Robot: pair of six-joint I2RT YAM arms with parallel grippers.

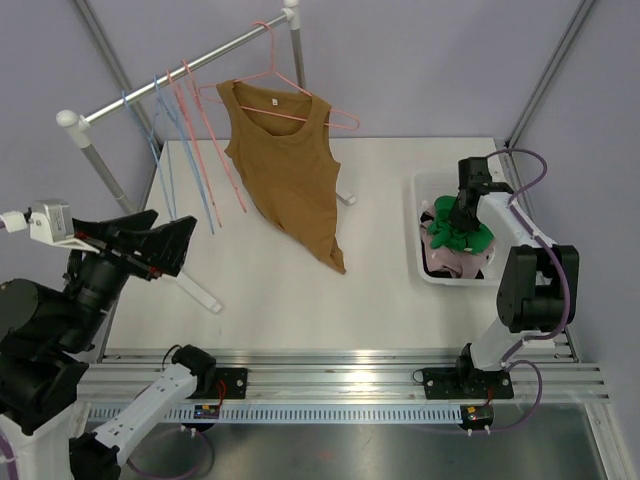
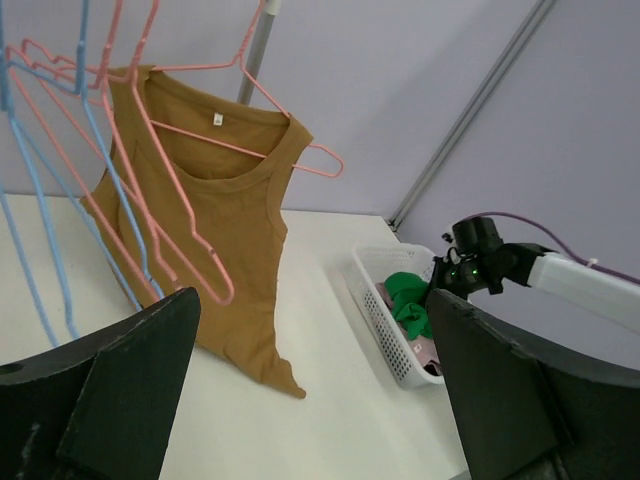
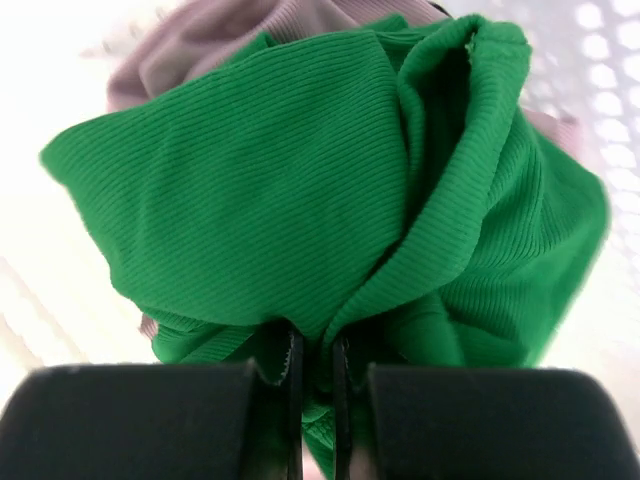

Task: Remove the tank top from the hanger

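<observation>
Task barely begun: brown tank top (image 1: 290,180) hangs on the pink hanger (image 1: 345,118) upper centre, L gripper (image 1: 172,222) spread wide & empty at far left, R gripper (image 3: 312,345) pinched on green cloth (image 3: 300,180) in basket (image 1: 420,250) at right, so the whole removal is left.

A rail (image 1: 170,72) crosses the table's (image 1: 260,300) back left corner, with empty hangers (image 1: 188,170) on it at the left and, right of them, the hanger (image 1: 348,118) carrying the tank top (image 1: 290,180), which hangs over the table's middle. A basket (image 1: 418,240) stands on the table's right side, a heap of clothes (image 1: 455,262) in it
</observation>
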